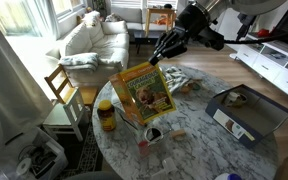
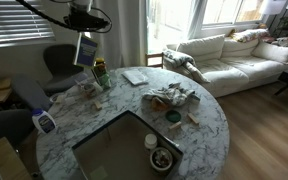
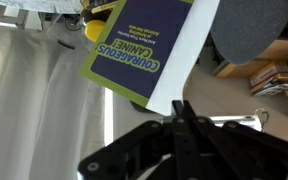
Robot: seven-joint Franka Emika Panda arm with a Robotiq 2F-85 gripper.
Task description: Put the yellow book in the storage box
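The yellow book [image 1: 144,93] hangs tilted above the round marble table [image 1: 199,145], cover picture facing out, held by its top edge. My gripper [image 1: 170,47] is shut on that edge. In an exterior view the book [image 2: 85,50] shows its blue back face under the gripper [image 2: 83,30]. In the wrist view the fingers meet at the gripper [image 3: 181,103], pinching the book [image 3: 134,50], whose blue face has yellow lettering. The grey-blue storage box [image 1: 246,112] lies on the table away from the book, with a few things inside. It appears as the storage box [image 2: 104,135] near the table's front.
A yellow-lidded jar [image 1: 106,113] stands on the table just below the book. Cloths and small clutter [image 1: 179,80] and a small dark cup [image 1: 152,133] lie mid-table. A wooden chair [image 1: 62,90] and a white sofa [image 1: 94,40] stand beyond the table.
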